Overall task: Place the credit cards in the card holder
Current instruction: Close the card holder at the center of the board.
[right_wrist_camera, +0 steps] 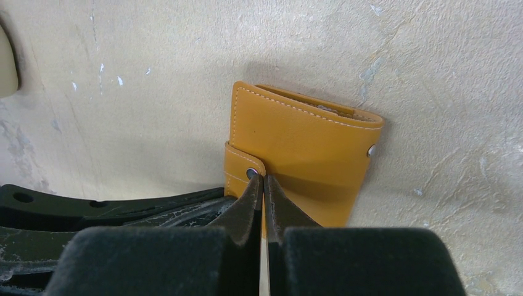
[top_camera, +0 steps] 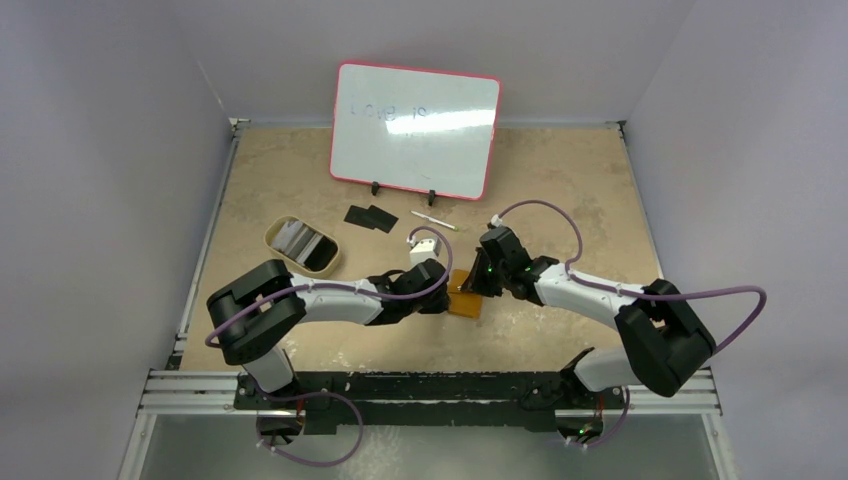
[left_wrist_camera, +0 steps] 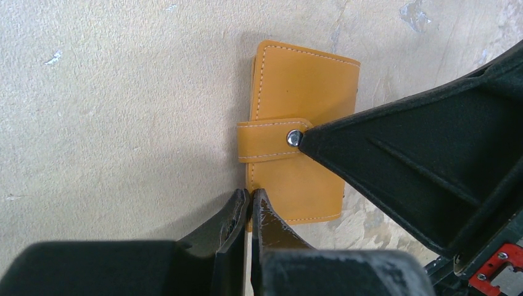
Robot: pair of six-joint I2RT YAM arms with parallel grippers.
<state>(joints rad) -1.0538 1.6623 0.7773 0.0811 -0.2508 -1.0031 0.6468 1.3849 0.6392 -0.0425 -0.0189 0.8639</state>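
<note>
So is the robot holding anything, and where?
The left gripper looks pinched on an edge of the card holder, near a corner. The right gripper, shut, touches the snap tab; whether it grips it is unclear.

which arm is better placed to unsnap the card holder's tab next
Right. Its closed jaws sit tip-first at the fastened snap tab of the card holder. The left jaws are closed at the holder's edge, away from the snap, likelier steadying it.

The card holder (top_camera: 465, 303) lay on the table (top_camera: 560, 180) between the left gripper (left_wrist_camera: 250, 202) and right gripper (right_wrist_camera: 263, 188), touching both; the credit cards (top_camera: 370, 216) lay well beyond.
</note>
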